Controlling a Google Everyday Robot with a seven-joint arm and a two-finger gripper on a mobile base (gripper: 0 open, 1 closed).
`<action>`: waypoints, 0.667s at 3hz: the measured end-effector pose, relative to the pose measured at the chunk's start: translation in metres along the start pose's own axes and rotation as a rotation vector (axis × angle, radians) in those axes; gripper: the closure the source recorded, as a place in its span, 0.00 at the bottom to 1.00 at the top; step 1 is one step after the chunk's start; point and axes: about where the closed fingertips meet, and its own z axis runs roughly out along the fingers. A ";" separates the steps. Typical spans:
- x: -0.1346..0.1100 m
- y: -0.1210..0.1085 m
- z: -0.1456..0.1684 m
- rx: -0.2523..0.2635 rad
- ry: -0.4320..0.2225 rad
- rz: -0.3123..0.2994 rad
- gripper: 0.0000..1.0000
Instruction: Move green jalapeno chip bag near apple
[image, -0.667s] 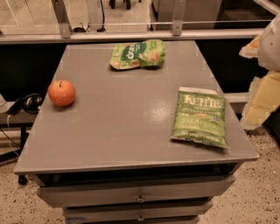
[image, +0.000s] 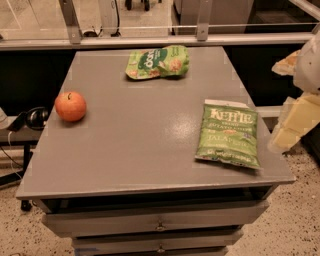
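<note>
1. Where the grey tabletop (image: 140, 150) ends nearest the camera, a stack of grey drawers with small metal pulls (image: 160, 227) sits beneath it; they play no part in the move.
2. On the near right part of the tabletop lies the rectangular light-green jalapeno chip bag with white "KETTLE" lettering (image: 228, 134), flat, close to the right edge, its white top edge pointing away. It looks light, puffed and crinkly, so the film is likely slippery and the chips inside will crush under a hard squeeze. A pinch on a sealed end or over one long side seems the best hold.
3. Just beyond the right edge of the tabletop, beside that bag but not touching it, hangs the pale cream-coloured gripper (image: 295, 125). Whether it is spread or pressed together cannot be told from this view; it carries nothing that can be seen.
4. Farther back on the left, near the left edge and well apart from the chip bag, sits the small round orange-red apple with a short dark stem (image: 70, 106). Being round, it may roll if the bag bumps it. Only bare tabletop lies between the two.
5. At the far middle rests a second green snack bag with a dark round logo (image: 157, 61), off the straight line across, but easy to mistake for the target.
6. Beyond it runs a metal rail (image: 150, 41), and black headphones (image: 30, 117) lie lower, left of the tabletop.
</note>
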 end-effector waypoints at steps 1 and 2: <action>0.008 0.002 0.038 -0.024 -0.103 0.076 0.00; 0.009 0.007 0.074 -0.048 -0.182 0.129 0.00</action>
